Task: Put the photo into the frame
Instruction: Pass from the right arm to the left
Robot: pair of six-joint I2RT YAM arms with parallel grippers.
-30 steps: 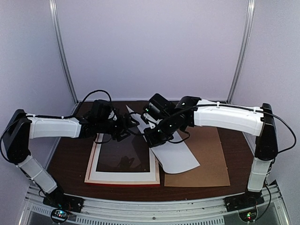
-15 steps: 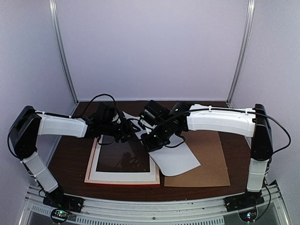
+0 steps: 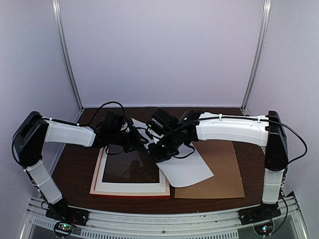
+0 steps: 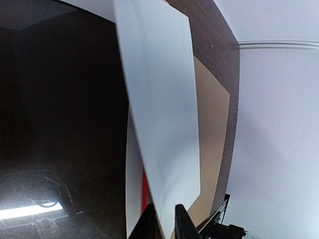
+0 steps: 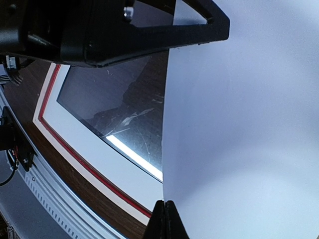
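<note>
My right claw (image 5: 164, 218) pinches the photo (image 5: 239, 124) over the frame's (image 3: 130, 189) right side; my left claw (image 4: 167, 226) sits narrow round the photo's left edge, grip unsure

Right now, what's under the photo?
The photo, white back up, covers part of the brown backing board and the right side of the frame. Its printed face and the board beneath it are hidden.
</note>
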